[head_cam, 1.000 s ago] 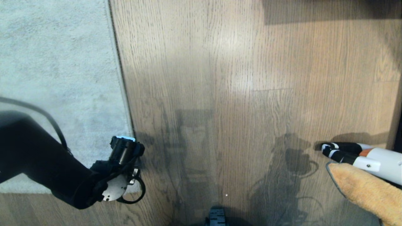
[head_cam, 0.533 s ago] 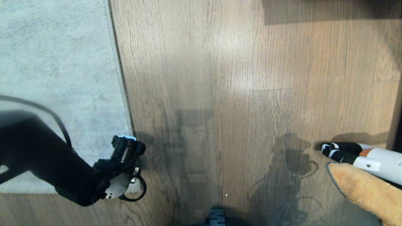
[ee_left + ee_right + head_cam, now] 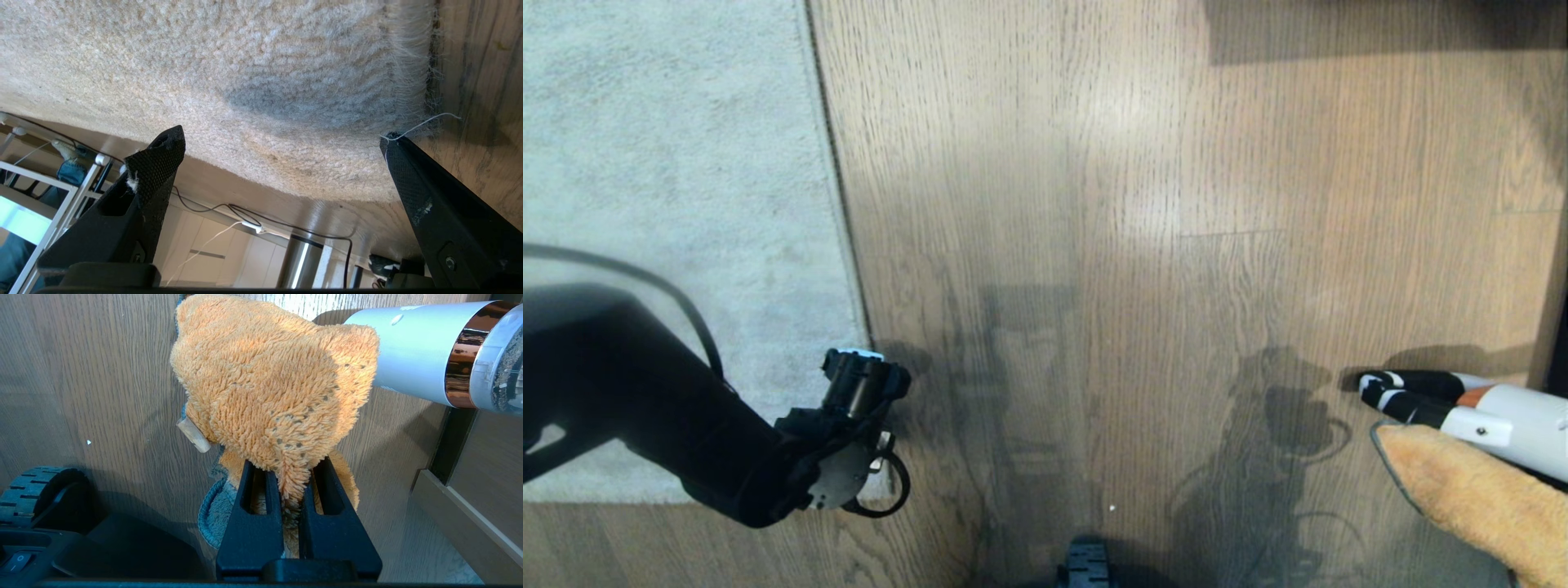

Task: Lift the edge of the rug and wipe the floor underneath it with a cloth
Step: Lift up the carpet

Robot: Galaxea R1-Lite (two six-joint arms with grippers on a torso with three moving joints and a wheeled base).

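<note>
The left gripper (image 3: 282, 139) is hanging wide open at the rug edge (image 3: 849, 269), one finger either side of the border, evidently lining up to pinch and lift. To the edge's right, bare floor (image 3: 1094, 204); farther right, the right gripper (image 3: 292, 486) is clamping the cloth (image 3: 273, 384), parked until the floor is exposed.

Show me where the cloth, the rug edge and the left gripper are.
cloth (image 3: 269, 388): right wrist view, middle of its fuzzy orange face.
rug edge (image 3: 837, 204): head view, the straight border.
left gripper (image 3: 282, 139): left wrist view, midway between the fingertips.
</note>
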